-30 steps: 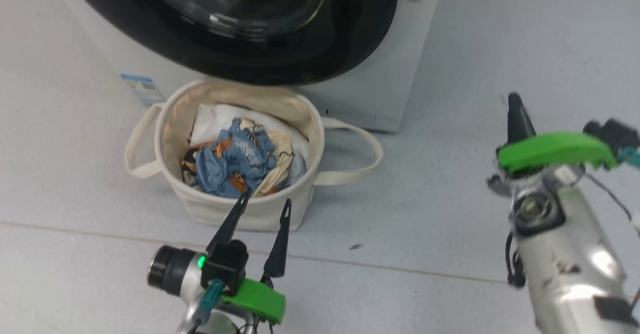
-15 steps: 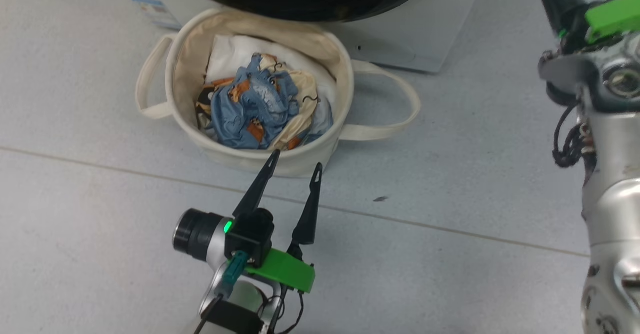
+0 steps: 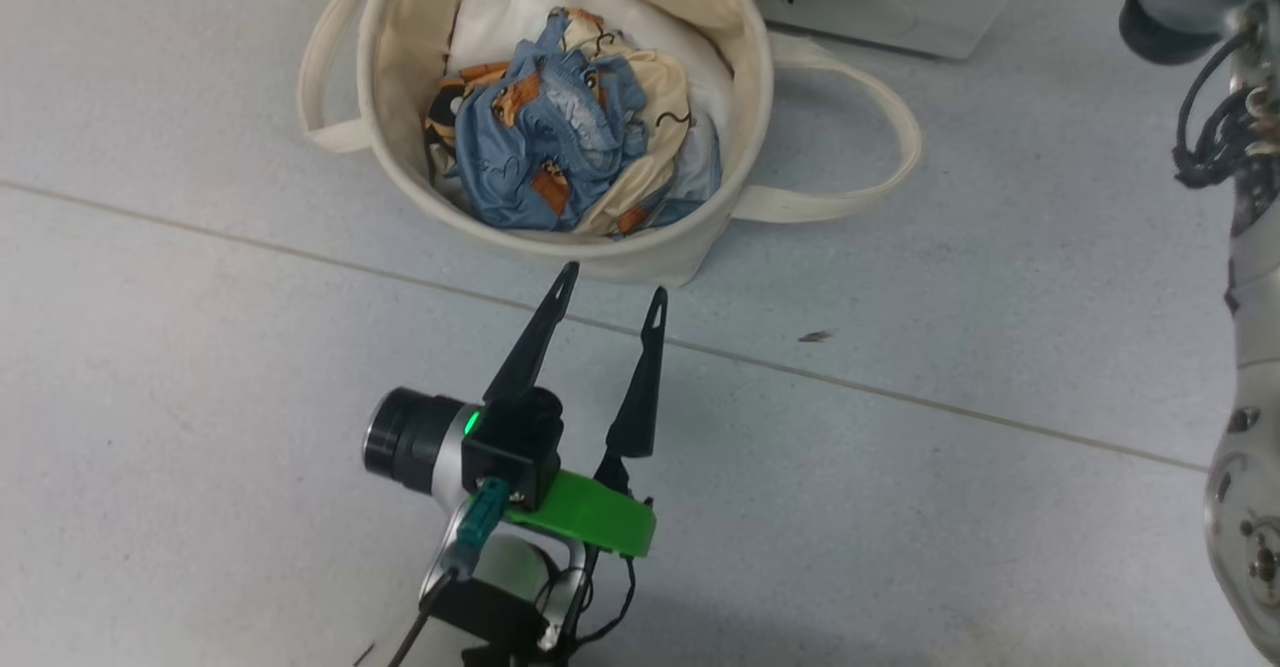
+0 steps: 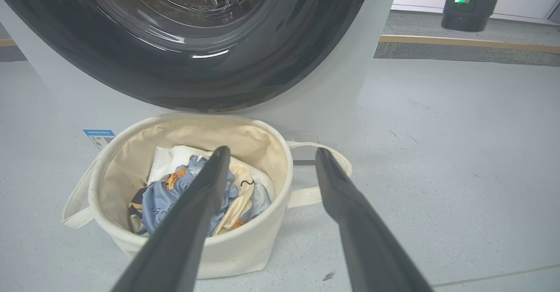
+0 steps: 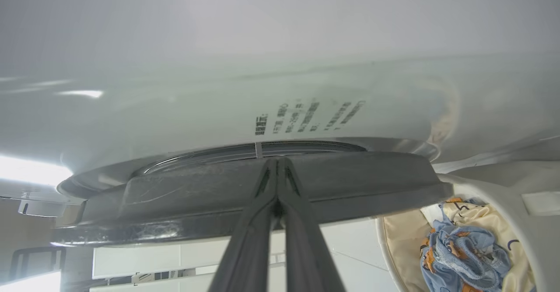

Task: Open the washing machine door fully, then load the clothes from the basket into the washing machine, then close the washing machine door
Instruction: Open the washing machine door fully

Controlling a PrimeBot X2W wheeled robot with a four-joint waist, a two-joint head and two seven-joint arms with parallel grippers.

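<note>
While the door (image 4: 262, 77) looks shut, stage: we judge this is the opening step, with the clothes not yet loaded.
Right end effector (image 5: 278, 160): closed and empty, its tips at the edge of the door's black rim, where it meets the washer (image 4: 332, 90) front.
Left end effector (image 3: 613, 280): open wide and empty, above the floor (image 3: 200, 397), tips just short of the basket (image 3: 400, 117).
Clothes (image 3: 545, 137): a blue and cream heap in the basket, which sits just under the door, close to the washer.
Risk, slip: the thin closed tips may skid off the glossy rim and scrape the washer.
Risk, swing: we cannot tell whether the door clears the basket; it may catch the basket's rim.
Risk, nudge: going forward, the Left end effector may push the basket.
</note>
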